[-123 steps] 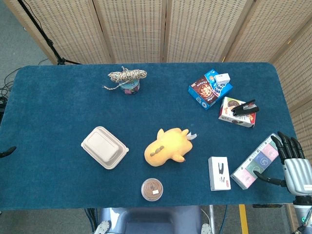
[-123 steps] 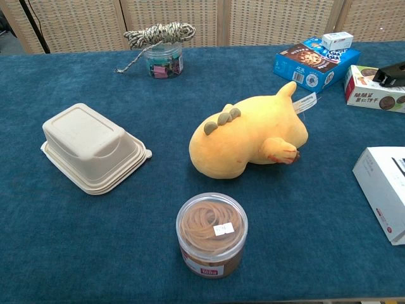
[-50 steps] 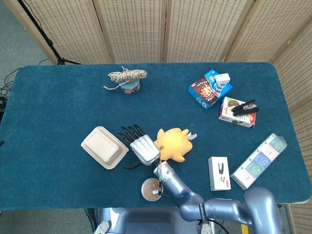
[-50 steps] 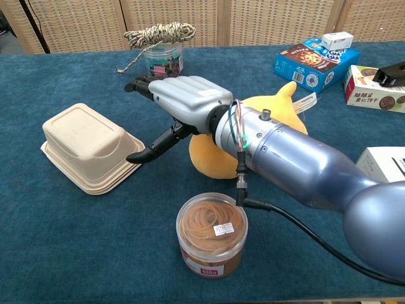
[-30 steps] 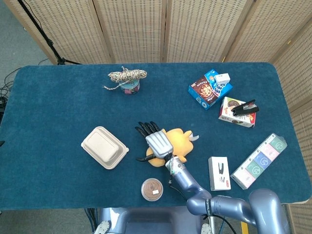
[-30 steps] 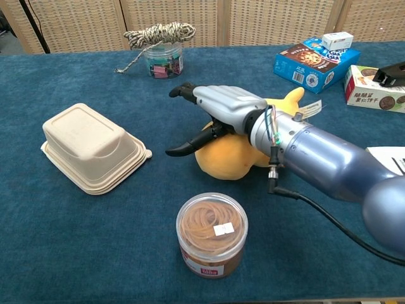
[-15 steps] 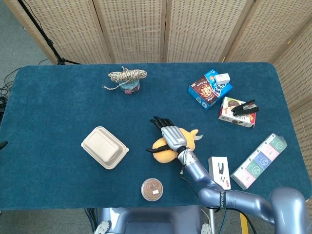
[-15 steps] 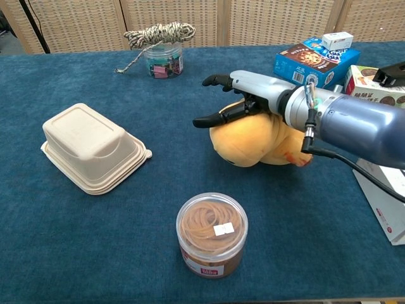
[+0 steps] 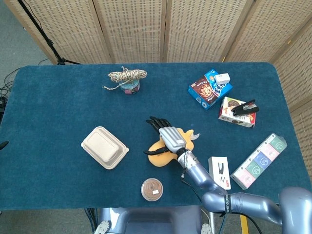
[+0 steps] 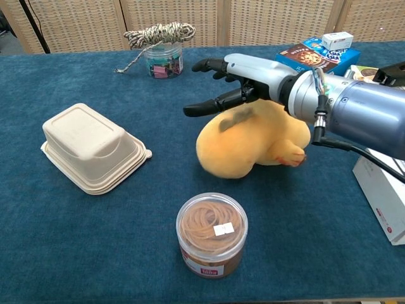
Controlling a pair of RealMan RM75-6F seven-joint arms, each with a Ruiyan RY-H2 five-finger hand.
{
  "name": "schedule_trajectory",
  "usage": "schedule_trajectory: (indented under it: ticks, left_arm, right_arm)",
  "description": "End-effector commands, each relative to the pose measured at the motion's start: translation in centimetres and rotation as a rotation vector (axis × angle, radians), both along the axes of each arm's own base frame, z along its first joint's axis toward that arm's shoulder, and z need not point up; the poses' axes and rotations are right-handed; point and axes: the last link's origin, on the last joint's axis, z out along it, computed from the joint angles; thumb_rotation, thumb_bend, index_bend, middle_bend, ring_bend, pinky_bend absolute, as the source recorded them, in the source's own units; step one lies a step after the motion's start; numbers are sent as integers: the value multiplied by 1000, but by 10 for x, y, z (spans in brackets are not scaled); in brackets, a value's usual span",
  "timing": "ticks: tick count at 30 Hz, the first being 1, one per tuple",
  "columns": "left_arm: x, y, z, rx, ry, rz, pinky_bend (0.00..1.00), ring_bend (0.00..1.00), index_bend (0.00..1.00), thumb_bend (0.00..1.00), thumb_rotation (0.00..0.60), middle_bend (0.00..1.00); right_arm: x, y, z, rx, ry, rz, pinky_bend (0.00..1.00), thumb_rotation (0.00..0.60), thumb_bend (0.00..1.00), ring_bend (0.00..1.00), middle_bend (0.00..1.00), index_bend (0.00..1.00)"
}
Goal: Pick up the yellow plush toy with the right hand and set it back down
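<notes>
In the head view, the right hand [image 9: 170, 136] lay over the top of the yellow plush toy [image 9: 163, 150] near the middle of the blue-covered table [image 9: 58, 112]. Its dark fingers [image 9: 157, 123] were spread and reached past the toy's far side, with the thumb out to the left. Whether it truly gripped the toy could not be told from above. The left hand was out of sight but for a fingertip at the left edge. Open cloth lay to the far side of the toy, up to the clear tub topped with coiled rope [image 9: 127, 81]. A beige lidded food container [image 9: 104, 147] sat well to the left, and a round clear jar of rubber bands [image 9: 152, 189] stood near the front edge. A white box [image 9: 219, 172] lay to the right.

In the chest view, the right hand [image 10: 243, 79] rested on the upper back of the yellow plush toy [image 10: 250, 147], fingers [image 10: 209, 65] extended and apart, thumb pointing left. The toy looked blurred and sat low against the cloth; whether it touched could not be told. The jar of rubber bands [image 10: 211, 234] stood just in front of it, the food container [image 10: 92, 148] well apart to the left, and the blue snack box [image 10: 313, 62] behind the arm.
</notes>
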Motion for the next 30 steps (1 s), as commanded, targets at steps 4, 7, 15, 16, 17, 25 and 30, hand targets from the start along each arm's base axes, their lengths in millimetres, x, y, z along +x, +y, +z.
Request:
schedule_trajectory:
  ticks: [4, 7, 15, 16, 17, 25, 30]
  left_arm:
    - [0, -1, 0, 1, -2, -1, 0, 0, 0, 0, 600, 0]
    - [0, -2, 0, 2, -3, -1, 0, 0, 0, 0, 600, 0]
    - [0, -2, 0, 2, -4, 0, 0, 0, 0, 0, 600, 0]
    - [0, -2, 1, 3, -4, 0, 0, 0, 0, 0, 600, 0]
    - [-1, -2, 1, 5, -4, 1, 0, 0, 0, 0, 600, 0]
    - [-2, -1, 2, 7, -8, 10, 0, 0, 0, 0, 600, 0]
    - [-2, 0, 1, 5, -7, 12, 0, 0, 0, 0, 600, 0]
  right_arm:
    - [20, 30, 6, -30, -9, 128, 0, 272, 0, 0, 0, 0]
    - [22, 41, 4, -35, -3, 172, 0, 264, 0, 0, 0, 0]
    - [16, 59, -19, -35, 39, 260, 0, 258, 0, 0, 0, 0]
    - [16, 61, -22, -34, 42, 265, 0, 256, 0, 0, 0, 0]
    - [15, 62, -25, -34, 43, 267, 0, 255, 0, 0, 0, 0]
    - [11, 63, -43, -121, 79, 304, 0, 252, 0, 0, 0, 0]
    - [16, 63, -52, -132, 68, 324, 0, 265, 0, 0, 0, 0]
